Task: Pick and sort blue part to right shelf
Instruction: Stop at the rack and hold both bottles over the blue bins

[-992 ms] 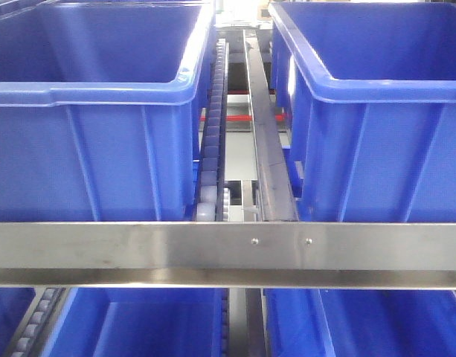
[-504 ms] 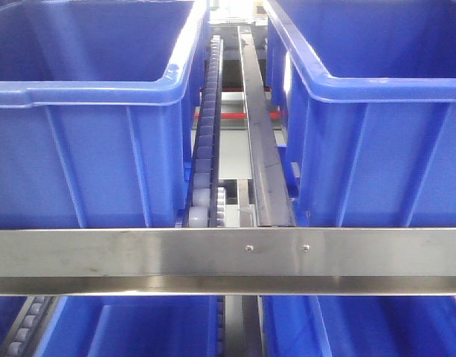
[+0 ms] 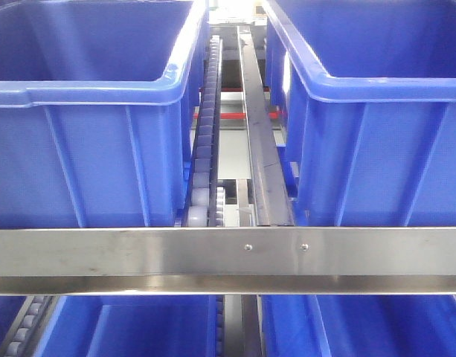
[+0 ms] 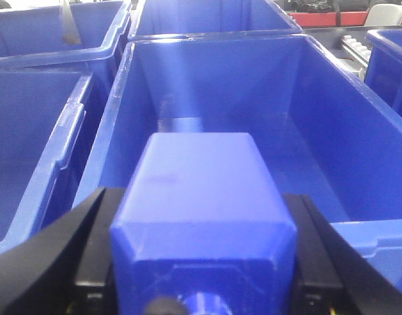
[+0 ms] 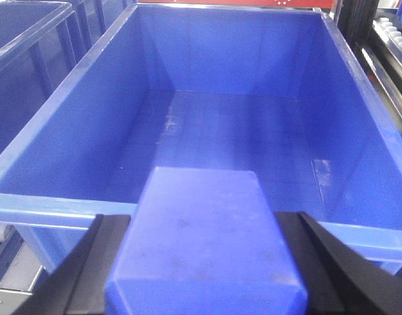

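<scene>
Left wrist view: my left gripper (image 4: 202, 262) clamped on solid-blue plastic block (image 4: 202, 216), black fingers (image 4: 99, 252) pressed against both its sides, block poised over deep blue plastic bin (image 4: 305, 141).

Front view: steel crossbar (image 3: 228, 251), grey roller track (image 3: 205, 145) between two blue bins.

Right wrist view: right gripper (image 5: 204, 275) gripping second blue block (image 5: 204, 243), above front rim of open blue bin (image 5: 63, 203).

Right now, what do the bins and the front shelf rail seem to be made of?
The bins look like moulded blue plastic: glossy, with ribbed walls and rounded rims. The front shelf rail looks like brushed metal, probably steel or aluminium: grey, with soft reflections and two small screws.
</scene>
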`<state>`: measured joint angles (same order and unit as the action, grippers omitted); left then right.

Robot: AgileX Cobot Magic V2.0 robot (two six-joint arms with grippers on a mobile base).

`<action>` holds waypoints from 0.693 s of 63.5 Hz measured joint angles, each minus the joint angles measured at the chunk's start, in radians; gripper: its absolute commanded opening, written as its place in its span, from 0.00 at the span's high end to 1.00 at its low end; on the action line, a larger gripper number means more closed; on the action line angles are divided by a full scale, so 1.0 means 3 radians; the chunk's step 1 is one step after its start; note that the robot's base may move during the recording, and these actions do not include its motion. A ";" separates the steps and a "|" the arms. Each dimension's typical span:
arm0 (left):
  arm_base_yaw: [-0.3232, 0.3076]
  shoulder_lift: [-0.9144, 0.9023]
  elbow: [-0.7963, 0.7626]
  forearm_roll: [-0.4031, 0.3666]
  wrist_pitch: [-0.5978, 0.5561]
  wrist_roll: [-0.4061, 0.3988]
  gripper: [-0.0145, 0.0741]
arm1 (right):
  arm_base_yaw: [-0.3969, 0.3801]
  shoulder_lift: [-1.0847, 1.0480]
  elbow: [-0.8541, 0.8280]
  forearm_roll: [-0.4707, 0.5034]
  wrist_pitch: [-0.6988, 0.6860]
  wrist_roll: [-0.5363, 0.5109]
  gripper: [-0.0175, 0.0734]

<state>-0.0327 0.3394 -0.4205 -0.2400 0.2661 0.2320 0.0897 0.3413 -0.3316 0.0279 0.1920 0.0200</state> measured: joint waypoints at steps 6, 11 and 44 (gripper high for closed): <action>0.0000 0.0000 0.0000 0.0000 0.0000 0.0000 0.40 | 0.0000 0.0000 0.0000 0.0000 0.0000 0.0000 0.34; 0.0000 0.0000 0.0000 0.0000 0.0000 0.0000 0.40 | 0.0000 0.0000 0.0000 0.0000 -0.0006 0.0000 0.34; 0.0000 0.0031 -0.0006 0.0000 -0.0015 0.0000 0.40 | 0.0000 0.0000 -0.0016 0.0000 -0.0033 0.0000 0.34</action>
<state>-0.0327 0.3488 -0.4223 -0.2400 0.2617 0.2320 0.0897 0.3413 -0.3364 0.0279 0.1822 0.0200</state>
